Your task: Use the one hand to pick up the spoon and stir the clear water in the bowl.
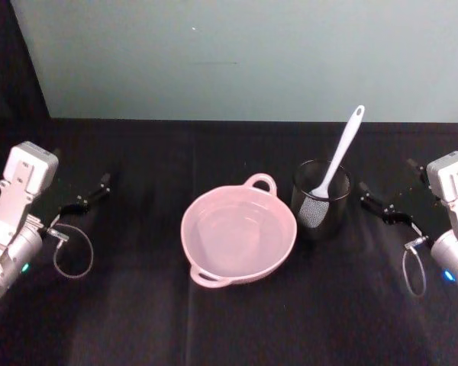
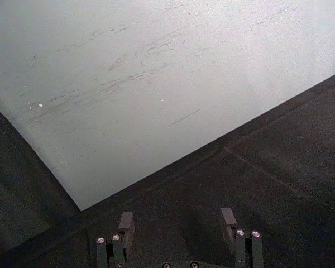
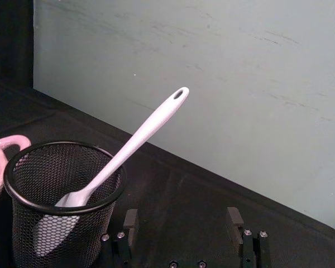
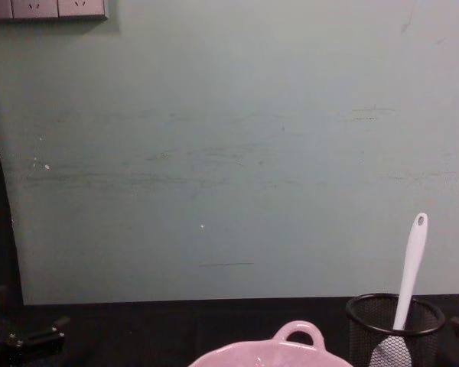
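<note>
Hovering low at far left over the matte black cloth (image 1: 137, 320), my left gripper (image 1: 99, 187) points forward, fingers apart, empty. Glossy pink bowl (image 1: 201, 216), loop-handled, sits centre with clear water. Slim white plastic spoon (image 1: 340, 155) leans scoop-down in the black wire-mesh cup (image 1: 324, 222). My right gripper (image 1: 365, 195) sits near that cup, fingers apart, empty.

In the chest view, the lower edge is cutting off the bowl (image 4: 245, 355), leaving its rim and looped handle at the lower middle. The same edge is cutting the mesh cup (image 4: 367, 336) at the lower right, and the mesh is veiling the scoop of the spoon (image 4: 411, 252). In the right wrist view the frame's edge is cutting the right pincer (image 3: 182, 218) at the base of its fingers. In the head view the left pincer (image 1: 96, 191) is blending into the dark desk (image 1: 137, 320), and its outline is getting lost.
</note>
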You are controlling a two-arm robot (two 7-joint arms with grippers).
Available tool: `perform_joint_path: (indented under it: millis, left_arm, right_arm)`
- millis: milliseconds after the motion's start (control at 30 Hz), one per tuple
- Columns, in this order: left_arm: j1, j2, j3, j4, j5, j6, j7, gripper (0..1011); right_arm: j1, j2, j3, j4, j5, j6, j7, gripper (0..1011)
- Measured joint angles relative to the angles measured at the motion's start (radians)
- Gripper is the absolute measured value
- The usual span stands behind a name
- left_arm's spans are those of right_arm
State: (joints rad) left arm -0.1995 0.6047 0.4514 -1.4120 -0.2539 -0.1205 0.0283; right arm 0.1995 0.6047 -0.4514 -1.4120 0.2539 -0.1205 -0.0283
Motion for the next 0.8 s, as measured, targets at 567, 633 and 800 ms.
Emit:
perform_joint_path:
  millis: [567, 633, 800]
  left_arm:
    - [0.0, 0.0, 0.0, 0.0, 0.0, 0.0, 0.0, 1011]
    - [0.0, 0.0, 0.0, 0.0, 0.0, 0.0, 0.0, 1011]
    - [0.0, 0.0, 0.0, 0.0, 0.0, 0.0, 0.0, 1011]
  right_arm:
    - [0.0, 0.0, 0.0, 0.0, 0.0, 0.0, 0.0, 1004]
    - [0.0, 0.0, 0.0, 0.0, 0.0, 0.0, 0.0, 1004]
    - [0.0, 0.0, 0.0, 0.0, 0.0, 0.0, 0.0, 1004]
